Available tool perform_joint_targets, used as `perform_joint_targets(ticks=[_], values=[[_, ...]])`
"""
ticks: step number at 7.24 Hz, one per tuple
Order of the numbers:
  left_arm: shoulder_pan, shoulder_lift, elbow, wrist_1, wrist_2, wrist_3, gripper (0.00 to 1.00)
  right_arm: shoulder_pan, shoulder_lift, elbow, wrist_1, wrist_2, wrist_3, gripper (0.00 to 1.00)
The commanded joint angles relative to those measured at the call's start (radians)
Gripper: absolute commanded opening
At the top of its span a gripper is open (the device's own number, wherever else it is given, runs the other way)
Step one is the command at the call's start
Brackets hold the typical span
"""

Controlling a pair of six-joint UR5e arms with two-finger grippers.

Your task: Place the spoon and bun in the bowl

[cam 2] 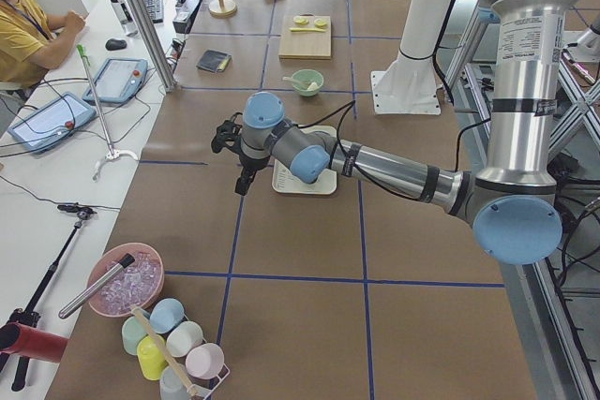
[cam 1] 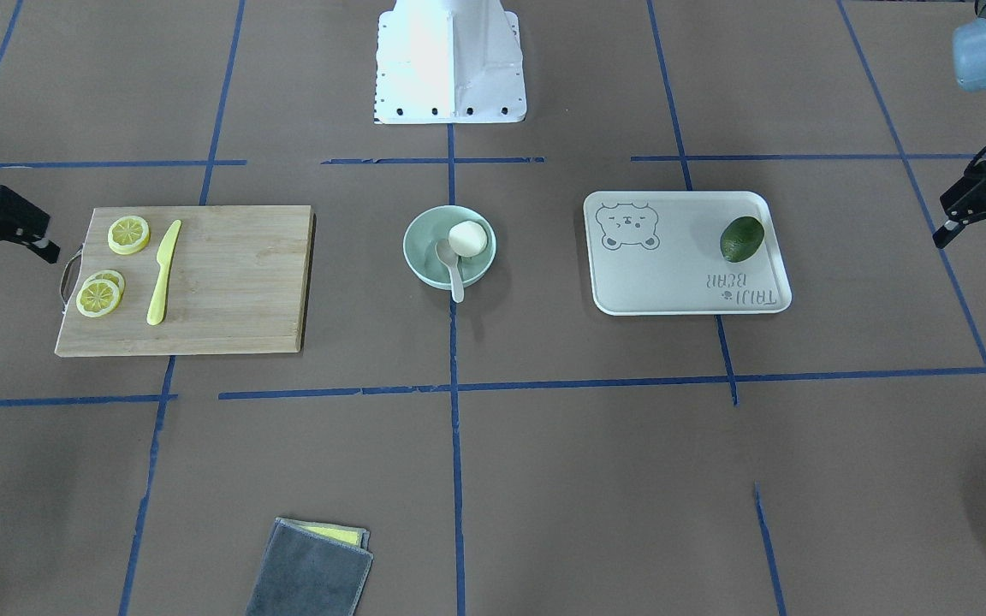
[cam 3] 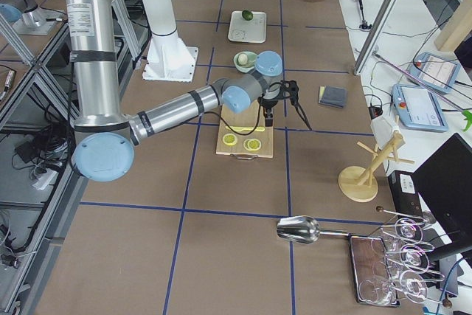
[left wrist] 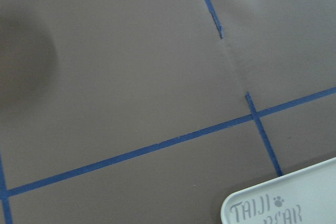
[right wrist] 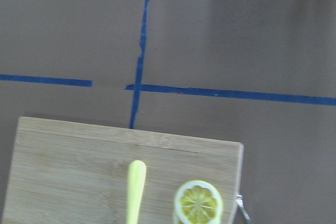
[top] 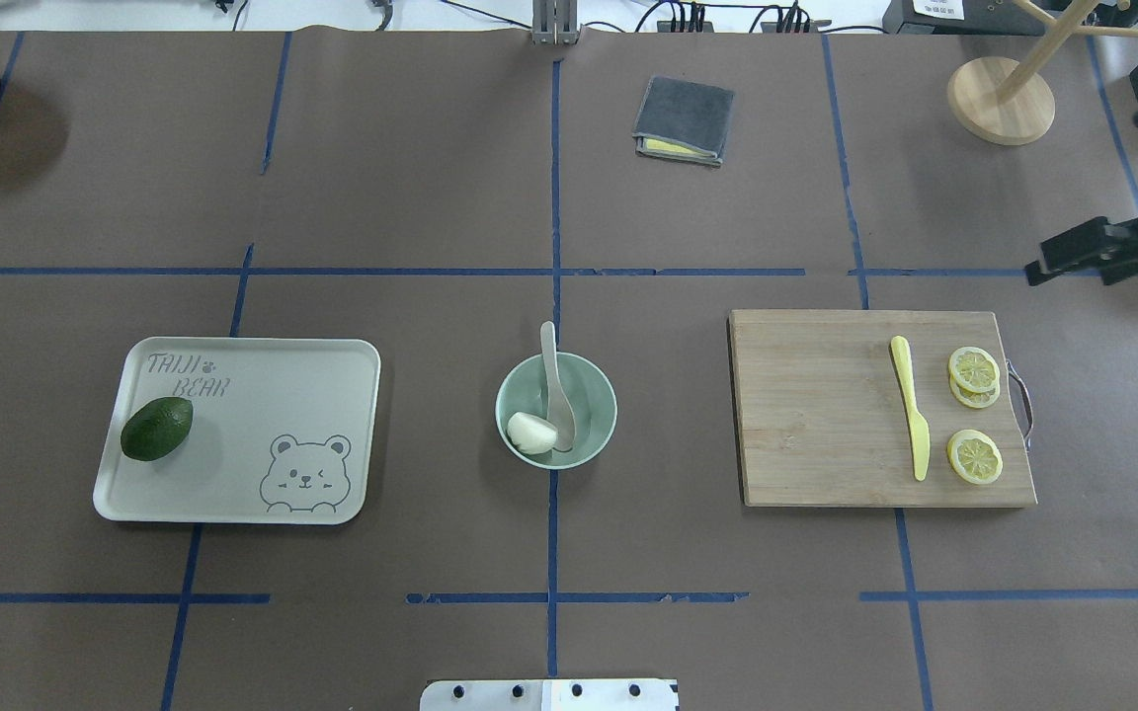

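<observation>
Off-white spoon [top: 554, 380]: scoop in bowl [top: 597, 415], handle points away from robot | bun [top: 531, 433] beside scoop | left fingers [cam 1: 948, 229], right fingers [cam 1: 35, 246] apart

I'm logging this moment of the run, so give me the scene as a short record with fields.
bowl: mint green, table centre
in bowl: bun and spoon, handle leaning over the rim
tray: one avocado
cutting board: yellow knife, lemon slices
left gripper: open, empty, out past the tray
right gripper: open, empty, out past the cutting board
</observation>
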Motion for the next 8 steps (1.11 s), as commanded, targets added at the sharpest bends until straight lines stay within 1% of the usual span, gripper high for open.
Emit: perform_joint_targets(ticks=[1, 2, 3, 5, 6, 7, 8], values=[[-0.044, 0.047, 0.011, -0.014, -0.009, 0.036, 1.00, 0.149, -0.075, -0.112, -0.003, 0.039, -0.295, 1.00], [-0.044, 0.052, 0.004, -0.011, 0.013, 0.036, 1.00, 0.201, -0.071, -0.188, -0.003, 0.066, -0.418, 1.00], [-0.044, 0.051, 0.001, -0.005, 0.004, 0.034, 1.00, 0.235, -0.069, -0.226, -0.007, 0.092, -0.462, 1.00], [-0.043, 0.050, 0.023, 0.004, -0.008, 0.036, 1.00, 0.266, -0.068, -0.226, -0.059, 0.108, -0.498, 1.00], [-0.046, 0.067, 0.034, 0.062, -0.009, 0.034, 1.00, 0.284, -0.065, -0.214, -0.103, 0.108, -0.525, 1.00], [-0.061, 0.046, 0.008, 0.279, -0.029, 0.036, 1.00, 0.289, -0.060, -0.212, -0.117, 0.115, -0.536, 1.00], [-0.135, 0.011, 0.019, 0.371, -0.036, 0.100, 1.00, 0.289, -0.058, -0.217, -0.118, 0.115, -0.536, 1.00]])
